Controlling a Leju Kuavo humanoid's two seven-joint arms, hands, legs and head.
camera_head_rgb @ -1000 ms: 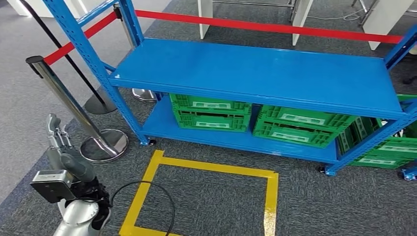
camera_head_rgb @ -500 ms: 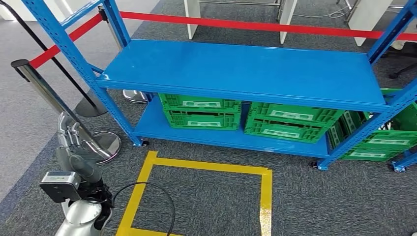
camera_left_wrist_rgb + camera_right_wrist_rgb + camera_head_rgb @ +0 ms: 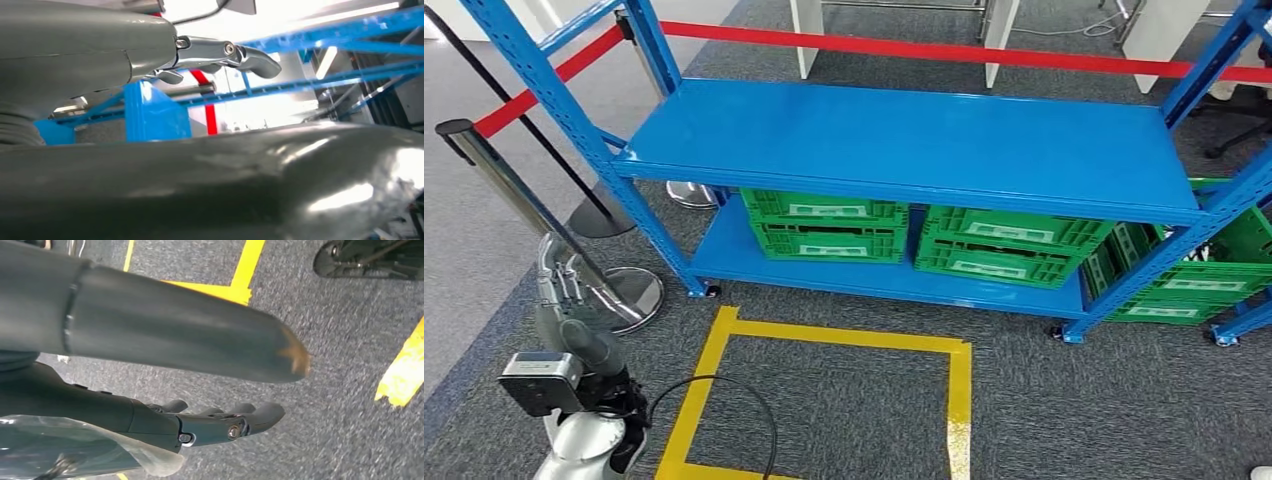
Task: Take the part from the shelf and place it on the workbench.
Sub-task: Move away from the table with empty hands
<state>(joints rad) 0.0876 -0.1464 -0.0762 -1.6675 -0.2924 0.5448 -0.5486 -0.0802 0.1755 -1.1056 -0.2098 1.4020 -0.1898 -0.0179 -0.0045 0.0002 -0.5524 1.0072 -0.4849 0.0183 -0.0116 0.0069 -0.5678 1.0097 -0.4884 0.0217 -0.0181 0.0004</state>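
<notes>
Head view: the blue steel shelf (image 3: 904,140) stands across the far half of the scene. You cannot pick out the part itself. It is most likely inside one of the green crates (image 3: 829,225) on the lower board, four of them in two stacks side by side, with more green crates (image 3: 1204,285) stacked on the floor at the right. Each crate front carries a white label, too small to read. Judge the part unseen: treat it as rigid and possibly heavy, and take hold across its bulk, not by an edge. The moulded plastic crates would be stiff and light, best taken by the rim. A yellow tape square (image 3: 844,340) marks the carpet near the shelf. A red barrier belt (image 3: 904,45) runs behind, and a chrome post (image 3: 514,190) stands at the left. The left hand (image 3: 559,285) is raised at the near left, fingers straight and holding nothing.

Left wrist view: the left hand (image 3: 220,52) has its fingers stretched out and apart, nothing between them. The shelf's frame (image 3: 155,112) lies beyond it.

Right wrist view: the right hand (image 3: 215,422) hangs over the grey carpet, thumb apart from loosely bent fingers, holding nothing. Yellow tape (image 3: 247,265) lies below it. No writing is legible
</notes>
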